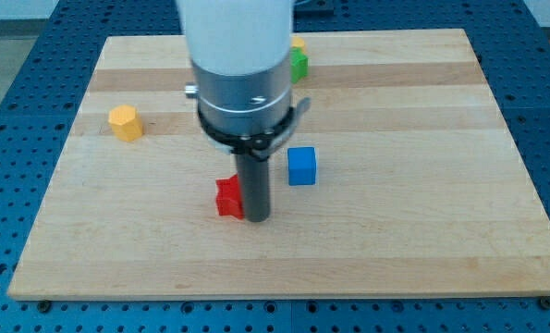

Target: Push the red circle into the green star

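At the view's left of the wooden surface (422, 250) we see a yellow hexagonal block (125, 122) sitting alone, well apart from everything else. Moving rightward, a red block (228, 197) lies near the middle, its shape half hidden by our rod, but its points show it is a star, not the circle. My tip (257, 218) rests just beside it, touching or nearly touching its right side. We carry no jaws at all, only this rod, so nothing opens or clamps. Further right stands a blue cube (301, 166), near the rod. Up toward the view's top, a green block (299, 64) peeks from behind our arm with a yellow block (299, 43) just above it. To push well, we judge the tip should go up to the red circle, hidden behind our arm, steering clear of the blue cube.
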Motion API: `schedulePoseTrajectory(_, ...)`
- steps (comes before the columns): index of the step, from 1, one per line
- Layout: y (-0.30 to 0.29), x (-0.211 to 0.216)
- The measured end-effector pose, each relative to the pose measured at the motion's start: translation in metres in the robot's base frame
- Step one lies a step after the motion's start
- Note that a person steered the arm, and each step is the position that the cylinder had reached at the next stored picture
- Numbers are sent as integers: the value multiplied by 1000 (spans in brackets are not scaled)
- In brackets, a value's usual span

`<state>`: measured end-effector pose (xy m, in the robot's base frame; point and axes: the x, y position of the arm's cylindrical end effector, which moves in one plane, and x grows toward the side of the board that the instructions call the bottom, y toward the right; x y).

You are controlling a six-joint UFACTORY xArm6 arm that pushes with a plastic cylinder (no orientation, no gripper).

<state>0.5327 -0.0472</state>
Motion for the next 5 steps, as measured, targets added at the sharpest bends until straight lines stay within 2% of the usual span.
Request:
schedulePoseTrajectory(2,-37,12)
schedulePoseTrajectory(3,-80,12)
schedulePoseTrajectory(4,-113,-12)
schedulePoseTrajectory(5,-114,-81)
